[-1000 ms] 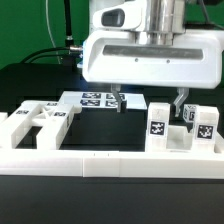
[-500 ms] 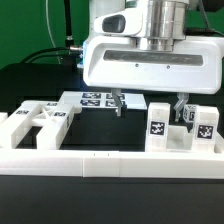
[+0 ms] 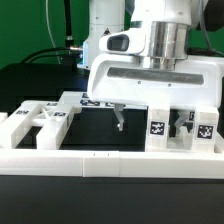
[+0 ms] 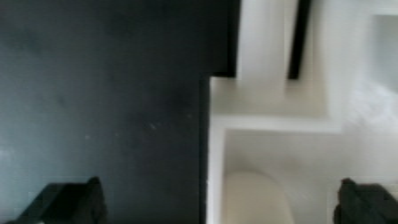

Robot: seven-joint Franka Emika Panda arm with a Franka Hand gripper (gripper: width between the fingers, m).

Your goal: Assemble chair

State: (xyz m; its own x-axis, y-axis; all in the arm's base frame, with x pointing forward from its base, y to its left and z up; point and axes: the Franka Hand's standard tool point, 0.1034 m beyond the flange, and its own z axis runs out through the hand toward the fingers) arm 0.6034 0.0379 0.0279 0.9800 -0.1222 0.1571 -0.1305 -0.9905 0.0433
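I see the robot's gripper [image 3: 151,125] hanging low over the black table [image 3: 95,130], a little toward the exterior view's right of the middle. Its two dark fingers [image 3: 119,124] are spread wide apart and are not squeezing anything. One finger points down at bare table near the middle of the frame. The other finger is further toward the exterior view's right, partly hidden in the gap between two white blocks. The chair is in white blocky pieces on the table. A short tagged post [image 3: 157,127] stands between the two fingers, and I cannot tell if either finger touches it. A second tagged block [image 3: 205,128] stands just beside it at the exterior view's right edge. The X-braced part [image 3: 35,125] lies at the lower left of the frame, well apart from the gripper. A long low white rail [image 3: 110,163] runs across the front, near the bottom of the frame. The marker board [image 3: 92,100] lies flat further back, partly hidden by the gripper's white body. In the wrist view, a white slotted piece [image 4: 285,120] sits in the space between the two dark fingertips [image 4: 71,203], and the black table shows beside it.
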